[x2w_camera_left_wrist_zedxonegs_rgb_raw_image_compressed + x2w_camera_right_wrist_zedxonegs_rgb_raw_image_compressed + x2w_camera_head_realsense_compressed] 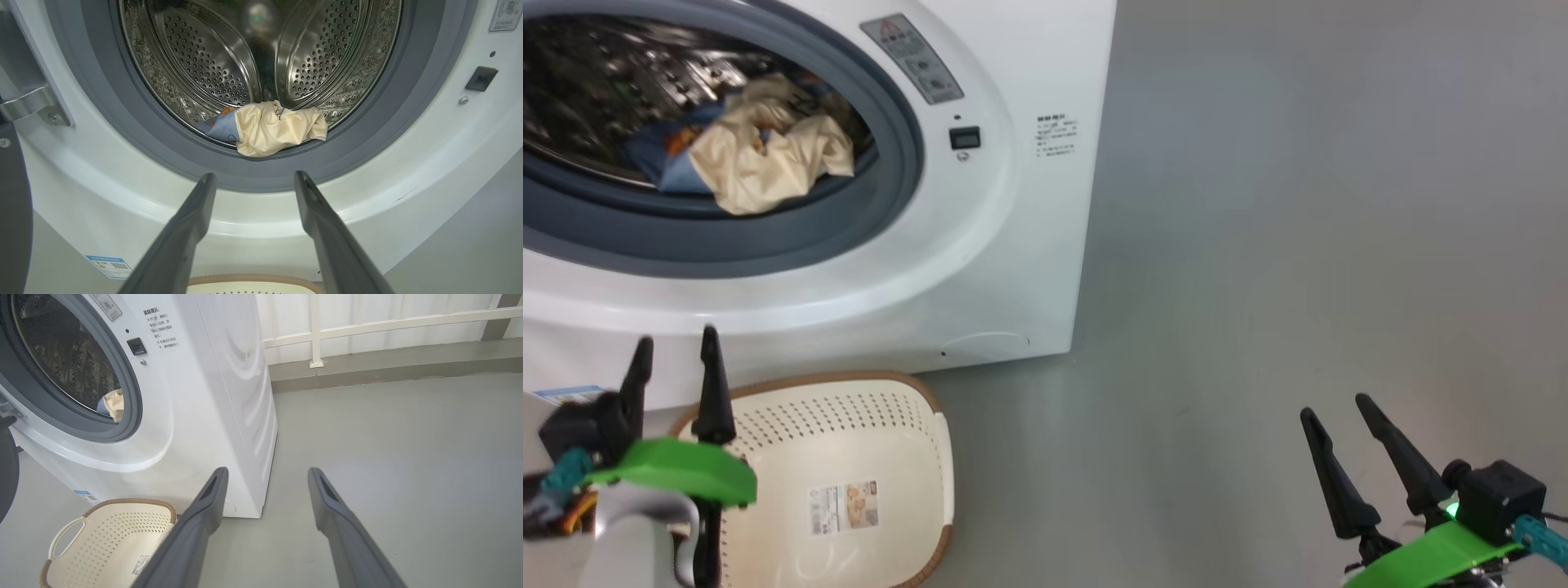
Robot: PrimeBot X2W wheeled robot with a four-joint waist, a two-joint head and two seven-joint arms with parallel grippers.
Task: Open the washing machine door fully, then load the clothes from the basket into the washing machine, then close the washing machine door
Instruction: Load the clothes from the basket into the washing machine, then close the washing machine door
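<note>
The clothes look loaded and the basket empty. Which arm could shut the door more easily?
Probably the left. The left gripper hangs open before the washing machine, with the open washing machine door just to its left. The right gripper sits over the floor, past the machine's other side.

Grey warning label (912, 59) with red triangle on washing machine (1013, 269) front at two o'clock of its opening, printed lines (1057, 135) at three o'clock, blue label (109, 265), basket (943, 457) sticker (844, 506), all were too small to read.
</note>
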